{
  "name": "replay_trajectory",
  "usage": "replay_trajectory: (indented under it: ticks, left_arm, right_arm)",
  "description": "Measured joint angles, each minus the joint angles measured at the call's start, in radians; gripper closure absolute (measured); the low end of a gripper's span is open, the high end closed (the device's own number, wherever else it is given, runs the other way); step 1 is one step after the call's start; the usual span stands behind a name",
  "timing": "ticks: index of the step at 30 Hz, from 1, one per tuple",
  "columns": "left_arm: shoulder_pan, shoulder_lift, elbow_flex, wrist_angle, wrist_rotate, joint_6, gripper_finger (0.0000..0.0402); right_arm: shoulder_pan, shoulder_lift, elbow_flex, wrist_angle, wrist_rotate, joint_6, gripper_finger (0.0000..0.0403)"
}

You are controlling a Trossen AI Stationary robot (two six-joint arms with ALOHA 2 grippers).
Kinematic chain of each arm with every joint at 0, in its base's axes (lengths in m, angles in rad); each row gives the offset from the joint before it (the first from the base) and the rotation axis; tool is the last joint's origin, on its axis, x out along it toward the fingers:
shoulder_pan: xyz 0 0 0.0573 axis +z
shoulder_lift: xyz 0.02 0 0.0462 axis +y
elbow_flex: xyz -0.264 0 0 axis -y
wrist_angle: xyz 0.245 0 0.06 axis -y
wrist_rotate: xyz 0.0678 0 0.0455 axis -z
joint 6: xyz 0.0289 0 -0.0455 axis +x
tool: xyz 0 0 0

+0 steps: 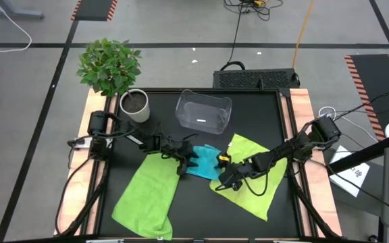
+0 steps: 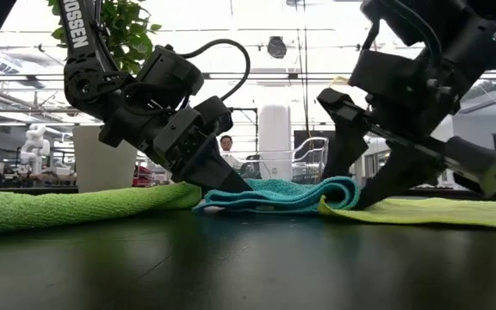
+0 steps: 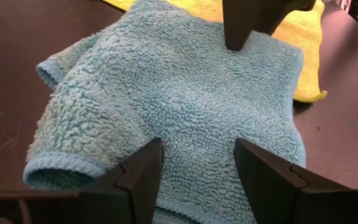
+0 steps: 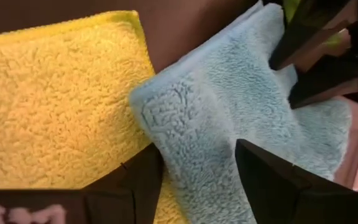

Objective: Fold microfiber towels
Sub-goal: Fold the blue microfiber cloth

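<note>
bin [image 1: 203, 112] and pot [image 1: 135, 106] behind, front clear

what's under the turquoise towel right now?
The turquoise towel lies mostly on the black table; its right edge overlaps the right green towel. Whether anything lies under its folds is hidden.

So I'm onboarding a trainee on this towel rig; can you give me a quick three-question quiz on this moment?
1. Which towel lies between the two hands?
2. True or false: the clear bin holds a towel.
3. How many lime-green towels are on the table: A one, B two, C three?

Key:
1. The turquoise towel, between the left hand and right hand.
2. False; the clear bin holds none.
3. B: left one, right one.
</note>
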Motion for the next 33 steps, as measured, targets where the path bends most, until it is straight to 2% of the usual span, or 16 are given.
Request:
replay_trajectory:
  ticks: [5, 13, 15, 22, 28, 33]
  left_arm:
    - [0.001, 0.0, 0.0, 0.0, 0.012, 0.004, 0.0195]
    - [0.0, 0.0, 0.0, 0.0, 0.018, 0.011, 0.0195]
    - [0.0, 0.0, 0.0, 0.0, 0.018, 0.011, 0.0195]
    - [0.0, 0.0, 0.0, 0.0, 0.03, 0.011, 0.0195]
    - [-0.001, 0.0, 0.001, -0.001, 0.042, 0.019, 0.0195]
    - [-0.001, 0.0, 0.001, -0.01, 0.045, 0.051, 0.0195]
  right_arm:
    - [-0.004, -0.001, 0.021, -0.036, -0.009, -0.004, 0.0259]
    - [-0.005, -0.001, 0.074, -0.181, -0.01, -0.005, 0.0377]
    - [-0.005, -0.001, 0.106, -0.237, -0.01, -0.026, 0.0395]
    - [-0.009, -0.001, 0.242, -0.373, -0.025, -0.139, 0.0397]
    - [-0.063, -0.001, 0.336, -0.459, -0.213, -0.202, 0.04]
    - [-0.12, -0.001, 0.353, -0.512, -0.309, -0.218, 0.0401]
